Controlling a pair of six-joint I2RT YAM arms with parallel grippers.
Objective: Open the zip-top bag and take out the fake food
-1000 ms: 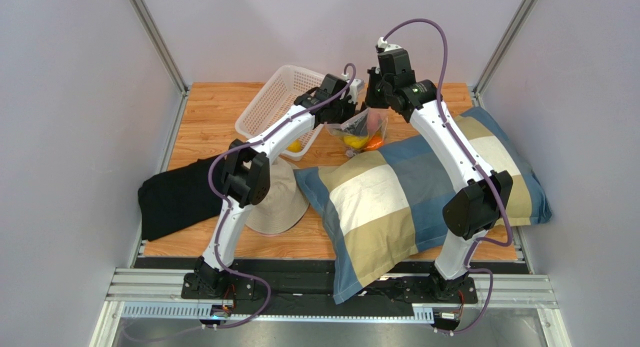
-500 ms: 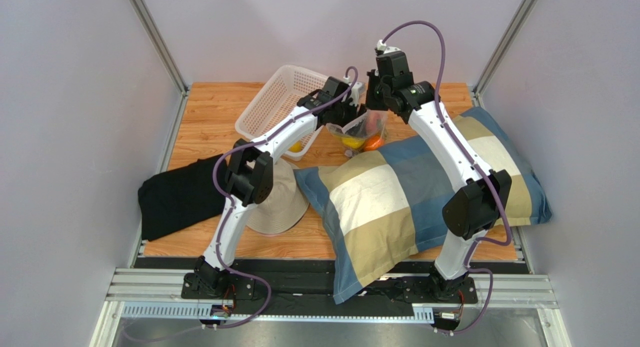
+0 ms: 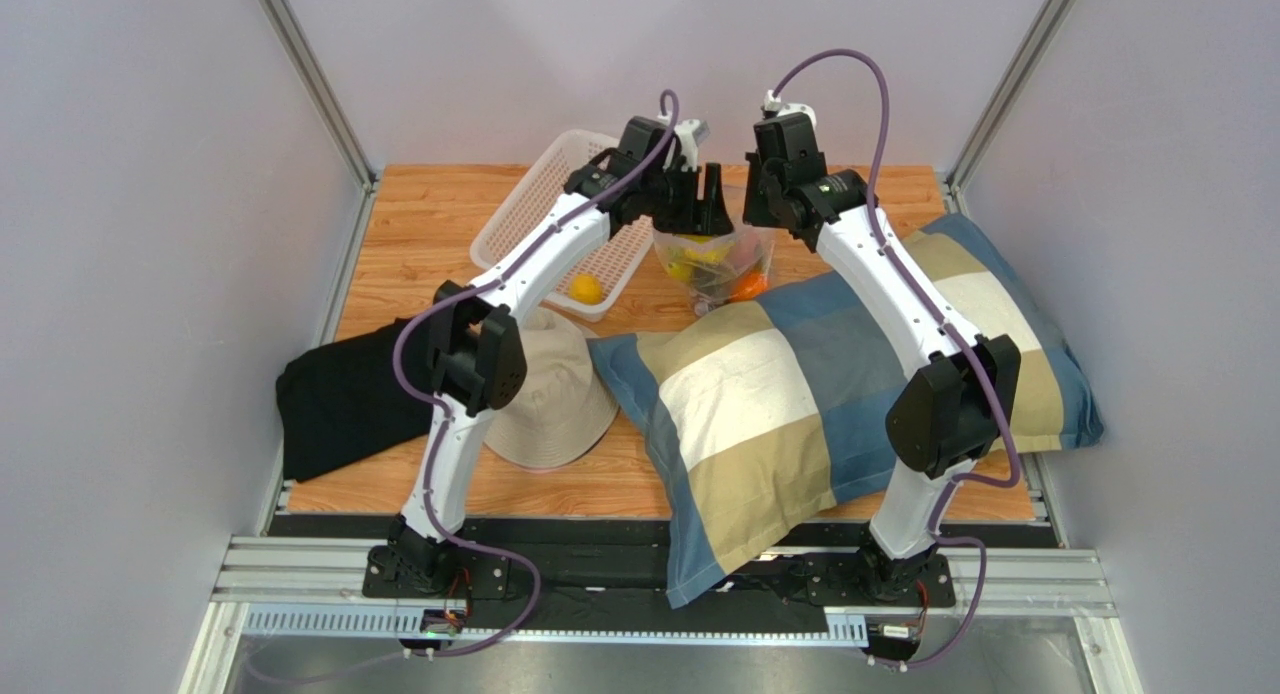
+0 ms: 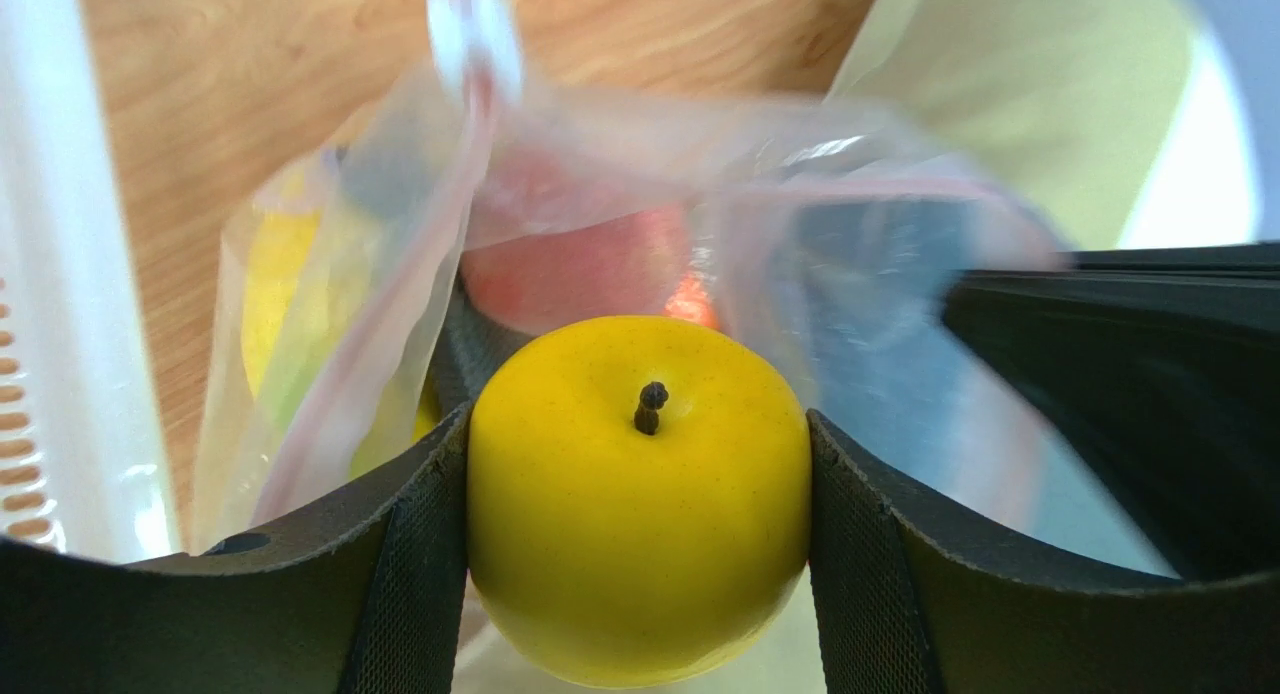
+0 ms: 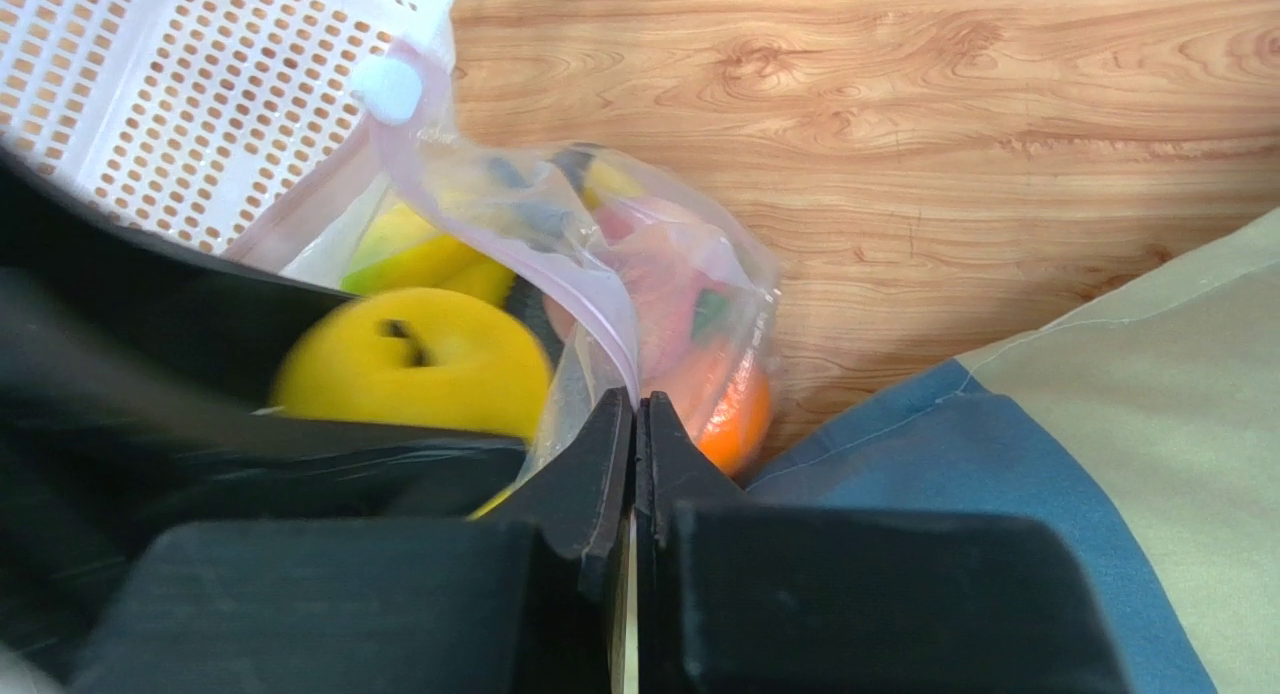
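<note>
The clear zip-top bag (image 3: 718, 262) hangs open at the far middle of the table, between the basket and the pillow. My right gripper (image 5: 633, 409) is shut on the bag's rim (image 5: 594, 297) and holds it up. My left gripper (image 4: 639, 469) is shut on a yellow round fruit (image 4: 639, 492) with a dark stem, just above the bag's mouth; that fruit also shows in the right wrist view (image 5: 413, 367). Inside the bag I see an orange (image 5: 732, 409), a pink fruit (image 5: 661, 282) and more yellow pieces (image 5: 398, 244). The grey fish is hidden.
A white mesh basket (image 3: 529, 214) stands left of the bag with a yellow fruit (image 3: 585, 289) in it. A checked pillow (image 3: 842, 379) fills the right side. A beige hat (image 3: 564, 402) and black cloth (image 3: 349, 394) lie at the left.
My left gripper has risen up out of the bag with the yellow fruit in it. The right gripper has lowered the bag's rim a little.
</note>
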